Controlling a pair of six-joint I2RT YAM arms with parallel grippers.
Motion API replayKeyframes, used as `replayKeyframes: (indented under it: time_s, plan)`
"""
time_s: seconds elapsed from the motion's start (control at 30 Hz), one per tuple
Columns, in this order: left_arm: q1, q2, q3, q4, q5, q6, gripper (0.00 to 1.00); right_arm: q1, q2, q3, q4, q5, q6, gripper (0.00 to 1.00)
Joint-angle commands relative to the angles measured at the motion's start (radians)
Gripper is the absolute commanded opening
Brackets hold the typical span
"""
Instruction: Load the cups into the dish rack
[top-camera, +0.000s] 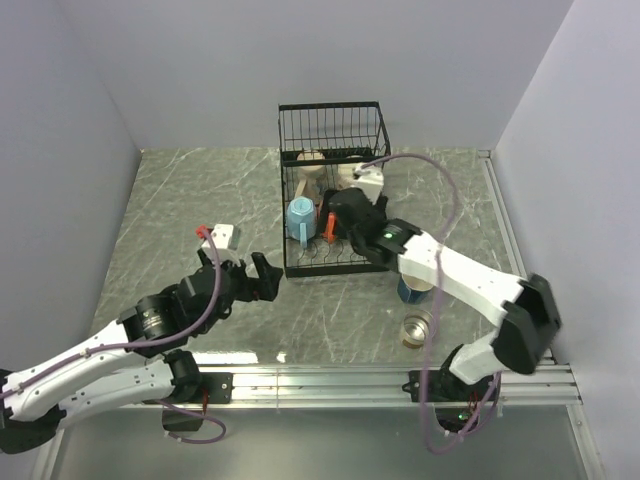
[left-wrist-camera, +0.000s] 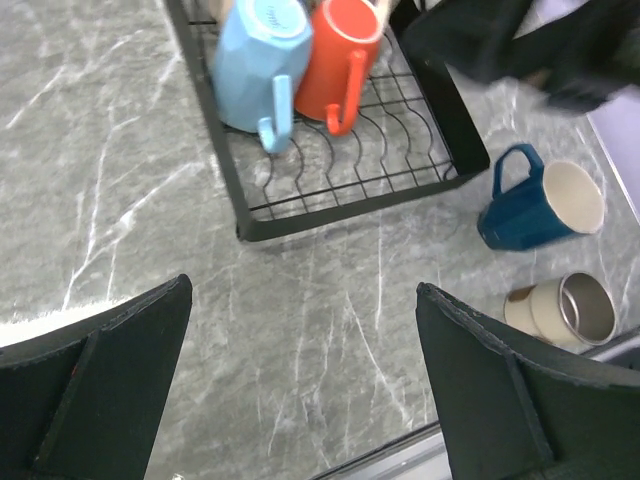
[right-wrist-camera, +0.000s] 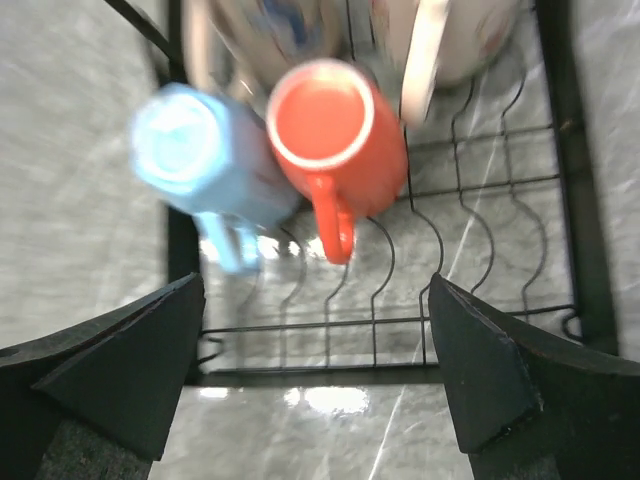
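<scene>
Dish rack (top-camera: 283, 250) is sitting far-centre in top view; right tool (top-camera: 347, 214) is hovering over it, left tool (top-camera: 262, 274) near-left, both w/ jaws apart, empty. Left wrist: dark blue mug (left-wrist-camera: 530, 205) is standing upright by the dish rack's near-right corner. It's looking stiff, glazed, prob. slippery, so best hold is rim or handle. Right wrist: orange mug (right-wrist-camera: 335, 135) & light blue mug (right-wrist-camera: 195, 155) are sitting in the dish rack.

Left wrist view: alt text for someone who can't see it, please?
A light blue mug and an orange mug sit in a black wire rack. Beside it stand a dark blue mug and a steel cup; the open left gripper frames the bottom.
</scene>
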Motion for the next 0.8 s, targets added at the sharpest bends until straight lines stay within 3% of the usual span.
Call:
replayKeyframes:
  time_s: [0.0, 0.07, 0.27, 0.47, 0.6, 0.77]
  plan:
    - [-0.002, 0.074, 0.081, 0.075, 0.082, 0.108, 0.99, 0.007, -0.161, -0.001, -0.103, 0.056, -0.010, 1.00]
    - [-0.004, 0.152, 0.149, 0.065, 0.160, 0.137, 0.99, 0.008, -0.270, 0.000, -0.211, 0.079, 0.010, 1.00]
    - [-0.010, 0.610, 0.409, 0.052, 0.327, 0.104, 0.98, 0.004, -0.562, 0.017, -0.542, 0.185, 0.124, 1.00]
    - [-0.056, 0.997, 0.727, 0.017, 0.399, 0.081, 0.95, 0.005, -0.777, 0.106, -0.800, 0.208, 0.287, 1.00]
    - [-0.073, 1.169, 0.921, -0.030, 0.427, 0.058, 0.95, 0.004, -0.846, 0.166, -0.939, 0.220, 0.361, 1.00]
    - [-0.085, 1.286, 0.988, -0.023, 0.447, 0.029, 0.94, 0.005, -0.895, 0.243, -1.068, 0.243, 0.422, 1.00]
